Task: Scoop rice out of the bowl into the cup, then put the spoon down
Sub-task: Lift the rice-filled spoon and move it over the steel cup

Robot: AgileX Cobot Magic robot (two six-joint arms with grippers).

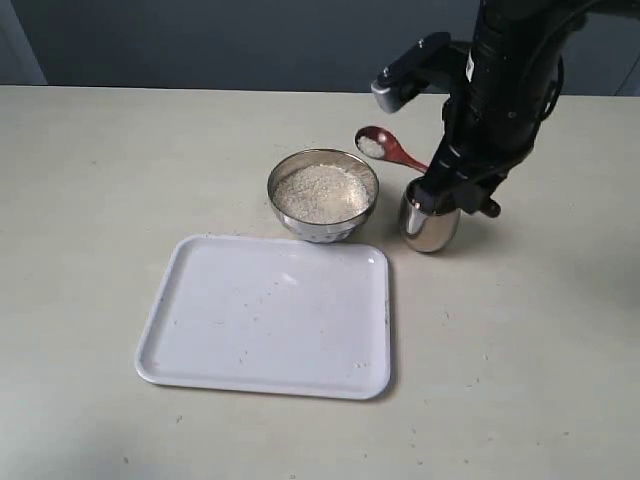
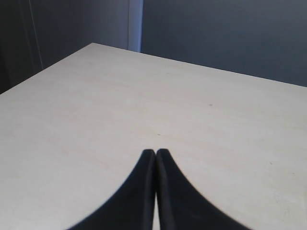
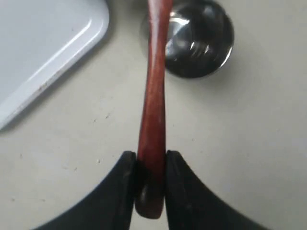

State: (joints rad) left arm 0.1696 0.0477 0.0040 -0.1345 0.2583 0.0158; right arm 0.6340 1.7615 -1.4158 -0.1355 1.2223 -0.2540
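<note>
— Up at one o'clock from the bowl (image 1: 320, 228), the spoon (image 1: 388, 148) hangs with a small heap of rice (image 1: 371, 147) on it. Under it is bare table (image 1: 560, 330), not the cup (image 1: 430, 230).

— Who holds it?

— The right gripper (image 3: 149, 160), pinching the handle close to its end. The left gripper (image 2: 156, 154) is pressed together on nothing, off above plain tabletop.

— What could go wrong?

— Held that far back, the spoon could twist in the pinch and shed grains short of the cup, which stands at four o'clock from the bowl. The cup's mouth is narrow, so a quick tip would likely scatter rice around it. The arm also hangs right above the cup, and a low swing might knock it over.

— And the containers?

— The bowl is heaped with rice nearly to its rim. The cup shows a dark, shiny inside, and I cannot tell whether rice lies in it. The tray (image 1: 260, 330), at six o'clock from the bowl, carries only stray specks.
</note>
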